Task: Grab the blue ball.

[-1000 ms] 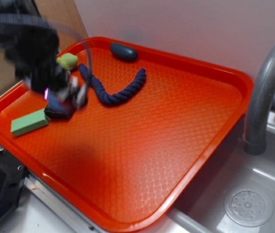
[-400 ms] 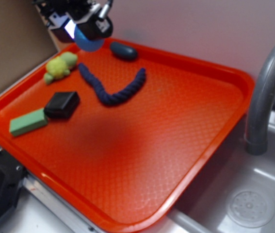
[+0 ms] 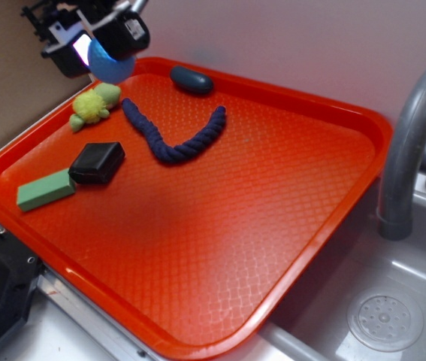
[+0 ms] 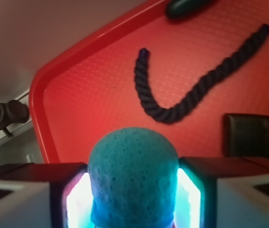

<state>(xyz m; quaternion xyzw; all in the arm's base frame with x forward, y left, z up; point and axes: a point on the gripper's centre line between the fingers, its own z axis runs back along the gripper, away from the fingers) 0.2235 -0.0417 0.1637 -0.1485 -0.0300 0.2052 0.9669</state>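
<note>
- Above the red tray's (image 3: 303, 248) far-left corner, your end effector (image 3: 101, 47) clamps the blue ball (image 4: 133, 175) between both fingers.
- Ball hangs clear of the tray.

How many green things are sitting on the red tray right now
2. The yellow-green plush toy lies near the tray's far left edge; the flat green block lies at the near left, touching the black block.

This looks like a kitchen-sink setup, possibly a toy or mock one. A grey curved faucet (image 3: 412, 143) rises beside a grey basin (image 3: 415, 263) with a round drain (image 3: 385, 321) in its floor. An orange cafeteria-style tray (image 3: 288, 188) lies on the counter beside the basin, with a plain pale wall (image 3: 288, 37) behind.
</note>
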